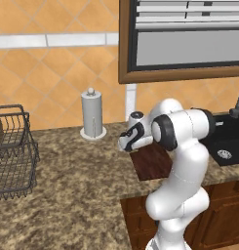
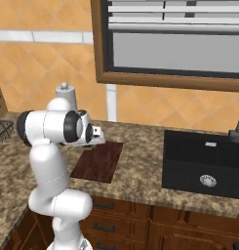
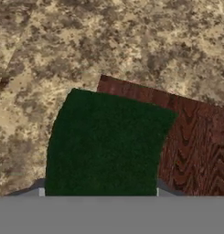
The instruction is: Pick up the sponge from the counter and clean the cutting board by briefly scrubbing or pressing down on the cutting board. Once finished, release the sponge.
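In the hand view, the dark green sponge [image 3: 106,146] sits between the fingers of my gripper [image 3: 99,194], which is shut on it. The sponge hangs over the far left corner of the cutting board [image 3: 195,137], a reddish-brown wood-grain slab lying on the speckled granite counter [image 3: 109,41]. Part of the sponge overlaps the board and part overlaps bare counter. From the base cameras, my hand [image 1: 130,137] hovers at the board's [image 1: 152,163] far left corner, with the board [image 2: 99,161] lying flat near the counter's front edge.
A paper towel holder [image 1: 93,117] stands at the tiled wall behind the board. A wire basket [image 1: 11,151] occupies the counter's left end. A black sink [image 2: 204,163] with a faucet [image 2: 237,129] lies to the right, under a window.
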### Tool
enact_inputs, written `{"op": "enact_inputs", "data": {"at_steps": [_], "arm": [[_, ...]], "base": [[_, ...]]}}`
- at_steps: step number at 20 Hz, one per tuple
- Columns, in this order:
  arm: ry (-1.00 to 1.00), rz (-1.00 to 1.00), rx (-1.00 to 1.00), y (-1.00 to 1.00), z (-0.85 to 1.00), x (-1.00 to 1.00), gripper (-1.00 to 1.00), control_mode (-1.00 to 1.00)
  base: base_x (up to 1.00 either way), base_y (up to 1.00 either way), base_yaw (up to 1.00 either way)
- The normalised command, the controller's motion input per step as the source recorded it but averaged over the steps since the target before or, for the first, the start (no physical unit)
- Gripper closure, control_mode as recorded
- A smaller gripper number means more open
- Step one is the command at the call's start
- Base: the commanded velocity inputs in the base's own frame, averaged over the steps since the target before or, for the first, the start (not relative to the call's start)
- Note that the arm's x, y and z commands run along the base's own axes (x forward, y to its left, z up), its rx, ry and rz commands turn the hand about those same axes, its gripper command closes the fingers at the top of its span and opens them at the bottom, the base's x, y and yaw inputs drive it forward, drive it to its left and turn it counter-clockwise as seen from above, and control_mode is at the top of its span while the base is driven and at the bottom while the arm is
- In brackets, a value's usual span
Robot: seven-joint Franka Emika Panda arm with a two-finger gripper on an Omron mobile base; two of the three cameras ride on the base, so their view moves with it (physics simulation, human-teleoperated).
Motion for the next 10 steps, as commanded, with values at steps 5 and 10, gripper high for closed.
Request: {"op": "enact_inputs", "data": {"at_steps": [5,10], "arm": [[-0.12,0.0,0.0,0.0,-0.05,-0.62,1.0,-1.0],[-0.12,0.0,0.0,0.0,-0.01,-0.72,1.0,-1.0]], "base": [[0.0,0.0,0.0],[0.0,0.0,0.0]]}}
